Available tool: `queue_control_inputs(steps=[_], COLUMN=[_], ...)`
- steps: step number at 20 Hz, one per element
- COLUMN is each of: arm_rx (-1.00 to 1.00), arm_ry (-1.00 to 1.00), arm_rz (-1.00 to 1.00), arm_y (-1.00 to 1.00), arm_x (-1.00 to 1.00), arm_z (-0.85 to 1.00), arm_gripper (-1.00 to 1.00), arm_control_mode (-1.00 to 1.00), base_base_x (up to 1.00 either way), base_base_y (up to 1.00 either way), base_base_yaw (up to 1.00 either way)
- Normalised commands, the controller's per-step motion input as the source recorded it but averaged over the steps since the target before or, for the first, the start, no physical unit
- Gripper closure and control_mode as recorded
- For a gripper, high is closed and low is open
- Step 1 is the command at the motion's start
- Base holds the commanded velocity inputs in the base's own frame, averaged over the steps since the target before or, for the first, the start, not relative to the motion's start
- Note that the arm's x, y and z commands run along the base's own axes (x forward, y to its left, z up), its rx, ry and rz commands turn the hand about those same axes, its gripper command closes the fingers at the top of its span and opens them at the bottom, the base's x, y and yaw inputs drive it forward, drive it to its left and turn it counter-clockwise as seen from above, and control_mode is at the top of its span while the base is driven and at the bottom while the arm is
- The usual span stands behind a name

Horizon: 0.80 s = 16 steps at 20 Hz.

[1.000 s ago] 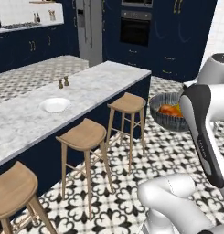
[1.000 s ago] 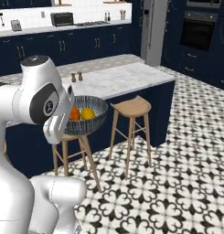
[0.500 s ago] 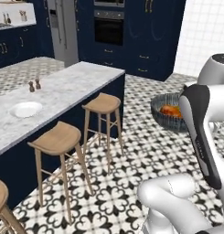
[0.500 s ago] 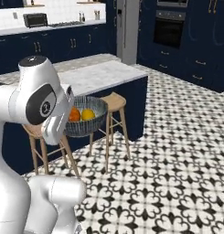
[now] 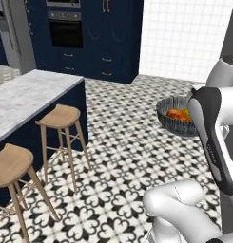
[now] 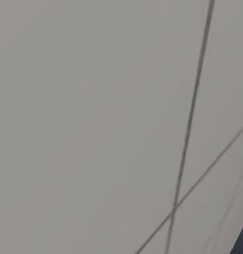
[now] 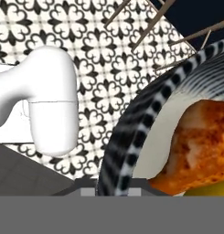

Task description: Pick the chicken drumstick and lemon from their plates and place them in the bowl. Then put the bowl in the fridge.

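Both foods aboard: carry bowl (image 5: pixel 177 116) level, gripper clenched on its rim, drumstick (image 7: pixel 202 146) and lemon (image 7: pixel 211 188) inside.

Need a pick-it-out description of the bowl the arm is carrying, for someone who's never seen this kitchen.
Start at the black-and-white patterned tile floor right of the marble-topped island with its wooden stools. Held above that floor, beside the white arm, is the round, deep, dark-grey speckled bowl. It alone holds food: a glossy orange-brown chicken drumstick over a yellow lemon.
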Motion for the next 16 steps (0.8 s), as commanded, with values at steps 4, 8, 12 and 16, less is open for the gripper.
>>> queue_control_inputs(steps=[4, 8, 12, 16], arm_rx=[0.00, 0.00, 0.00, 0.00], arm_ry=[0.00, 0.00, 0.00, 0.00], arm_rz=[0.00, 0.00, 0.00, 0.00], arm_y=[0.00, 0.00, 0.00, 0.00], arm_x=[0.00, 0.00, 0.00, 0.00], arm_z=[0.00, 0.00, 0.00, 0.00], arm_gripper=[1.00, 1.00, 1.00, 1.00], arm_control_mode=[1.00, 1.00, 1.00, 1.00], base_base_x=[0.24, 0.67, 0.99, 1.00], base_base_y=[-0.20, -0.26, -0.24, -0.07], base_base_yaw=[-0.27, -0.03, -0.01, -0.04])
